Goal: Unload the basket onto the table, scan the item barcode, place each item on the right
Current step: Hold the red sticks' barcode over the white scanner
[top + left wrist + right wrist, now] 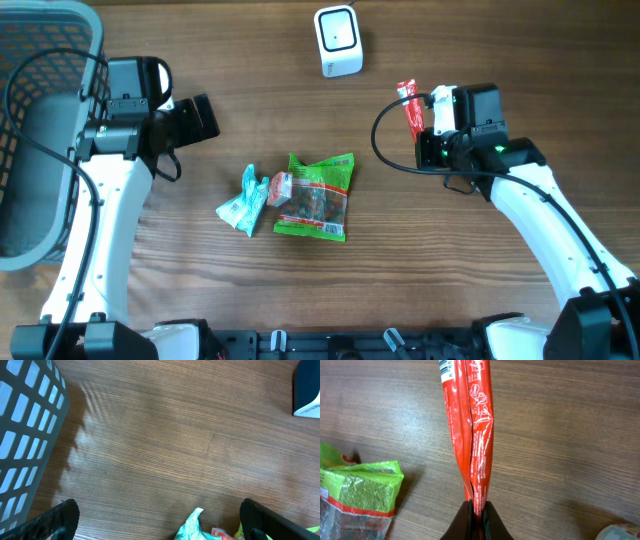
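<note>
1. Packets lie nearest to us on the table (480, 60): a green snack bag (318, 197) and, just beside it on the left, a small teal packet (243, 200)
2. Further out, our left gripper (160, 519) hovers with its fingers wide apart and holds nothing, near the grey basket (40, 70)
3. Our right gripper (478, 512) has its fingers clamped on the near end of the red stick packet (470, 425), which points away from us
4. Farthest, we see the white scanner (338, 41), well apart from the red stick packet
</note>
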You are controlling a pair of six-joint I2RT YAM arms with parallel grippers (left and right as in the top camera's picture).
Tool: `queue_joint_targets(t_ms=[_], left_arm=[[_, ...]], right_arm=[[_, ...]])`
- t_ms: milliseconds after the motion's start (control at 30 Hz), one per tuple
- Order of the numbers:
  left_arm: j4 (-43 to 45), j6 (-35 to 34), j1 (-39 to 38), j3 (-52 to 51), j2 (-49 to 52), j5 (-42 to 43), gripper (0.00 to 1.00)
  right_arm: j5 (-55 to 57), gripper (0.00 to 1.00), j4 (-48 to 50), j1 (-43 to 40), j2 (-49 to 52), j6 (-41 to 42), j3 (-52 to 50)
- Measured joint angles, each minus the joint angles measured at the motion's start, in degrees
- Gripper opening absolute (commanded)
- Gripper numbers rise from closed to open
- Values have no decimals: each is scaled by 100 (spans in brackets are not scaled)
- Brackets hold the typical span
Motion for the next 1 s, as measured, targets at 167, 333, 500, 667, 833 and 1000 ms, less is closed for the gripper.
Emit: queue_joint_targets(t_ms=[167, 333, 500, 667, 833, 1000], left_arm=[[0, 0, 0, 0, 0, 0, 100], [0, 0, 0, 0, 0, 0, 100], [2, 0, 0, 0, 0, 0, 100], [2, 0, 0, 0, 0, 0, 100], [2, 0, 0, 0, 0, 0, 100], [0, 0, 0, 0, 0, 0, 100]], right_arm=[[26, 4, -186, 7, 0, -94, 133], [111, 4, -1014, 26, -2, -616, 831], [734, 4, -1176, 232, -2, -964, 1792], [1775, 4, -1392, 643, 31, -1086, 2623], [2817, 4, -1926, 850, 605, -1217, 3976], [3311, 4, -1823, 898, 1349, -1217, 4817]])
